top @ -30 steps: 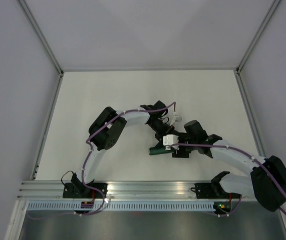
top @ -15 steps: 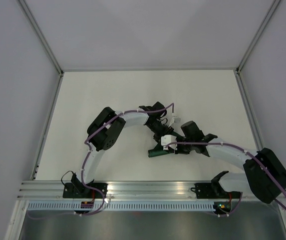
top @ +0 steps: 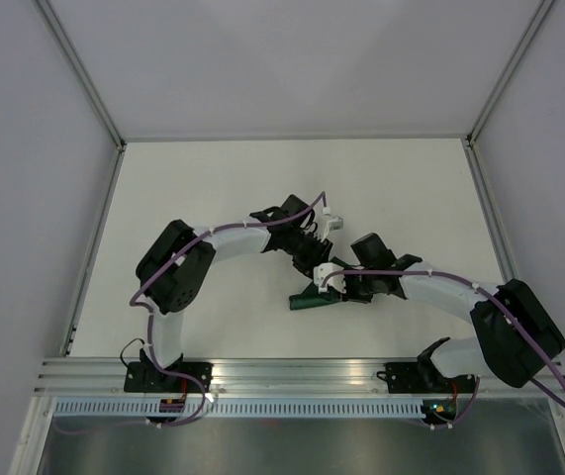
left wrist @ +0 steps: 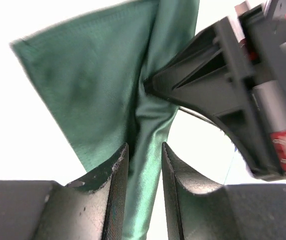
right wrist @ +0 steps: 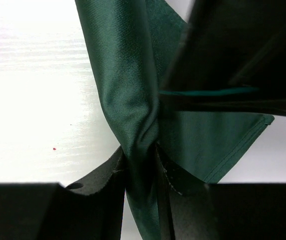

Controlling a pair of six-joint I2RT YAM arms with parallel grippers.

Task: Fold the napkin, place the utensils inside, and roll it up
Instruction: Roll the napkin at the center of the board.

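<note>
The dark green napkin point(top: 306, 300) is bunched into a twisted strip in the middle of the table, one flat corner hanging toward the near left. My left gripper point(top: 320, 277) comes from the far side and is part open and empty, just above the napkin point(left wrist: 97, 85). My right gripper point(top: 339, 288) comes from the right and is shut tight on the twisted napkin point(right wrist: 127, 75). The two grippers meet almost tip to tip; the right gripper's black body point(left wrist: 223, 85) fills the left wrist view. No utensils are in view.
The white table point(top: 213, 188) is walled by grey panels at the back and sides. A metal rail point(top: 292, 374) with both arm bases runs along the near edge. The left arm's elbow point(top: 173, 272) bulges out to the left.
The left arm's elbow has swung left and its wrist has shifted back-left. The right gripper has barely moved. The bunched napkin is now held by the right gripper only, at nearly the same spot.
</note>
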